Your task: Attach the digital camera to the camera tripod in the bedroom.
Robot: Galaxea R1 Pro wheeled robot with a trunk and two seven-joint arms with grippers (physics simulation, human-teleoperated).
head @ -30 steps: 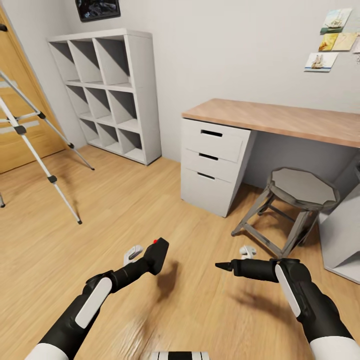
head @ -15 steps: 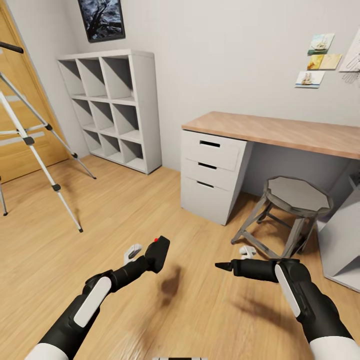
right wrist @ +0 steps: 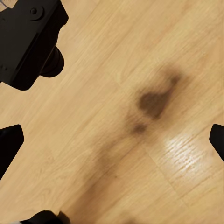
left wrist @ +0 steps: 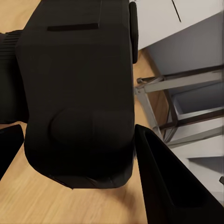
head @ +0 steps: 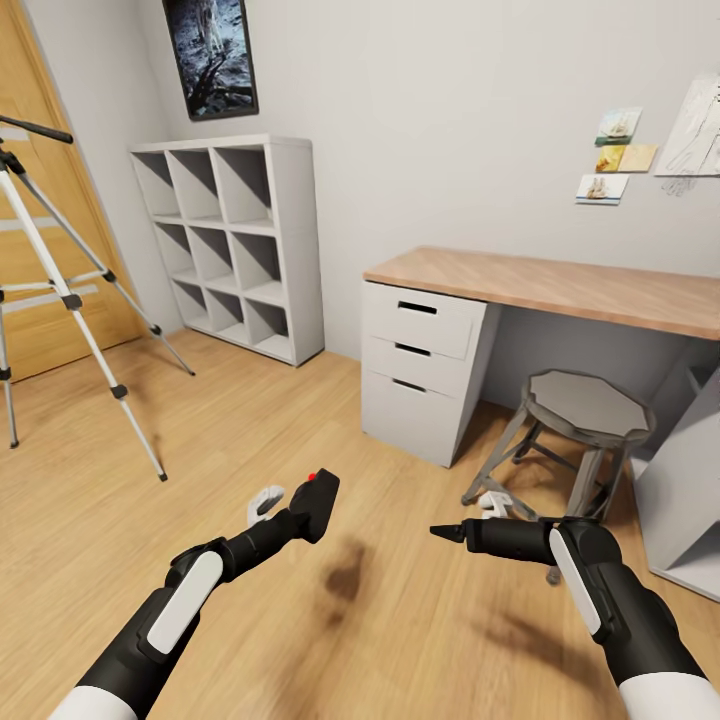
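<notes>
We can read no writing or brand on anything here. Our left gripper [head: 305, 518] is clamped on the digital camera [head: 317, 505], which sits at the end of the arm with its red dot on top; in the left wrist view the camera's black body [left wrist: 77, 88] lies between the two fingers [left wrist: 168, 182], one on each side of it. Our right gripper [head: 447, 532] is held out level over the floor [head: 300, 420] with nothing in it; in the head view its tips look drawn to a point, while in the right wrist view the two fingertips [right wrist: 9, 142] sit at opposite edges of the picture, so we cannot tell how wide it stands. The right wrist view also catches the camera [right wrist: 30, 39] above bare planks.

The tripod [head: 60, 290] stands well apart from the camera, far to our left in front of the oak door [head: 40, 330], legs spread, pan handle at the top. Between it and our left arm the floor lies open. Beyond are the white cube shelves [head: 235, 245] under an astronaut poster [head: 212, 55]. To the right stand a desk [head: 560, 285] with drawers and a grey stool [head: 580, 420], close to our right arm.
</notes>
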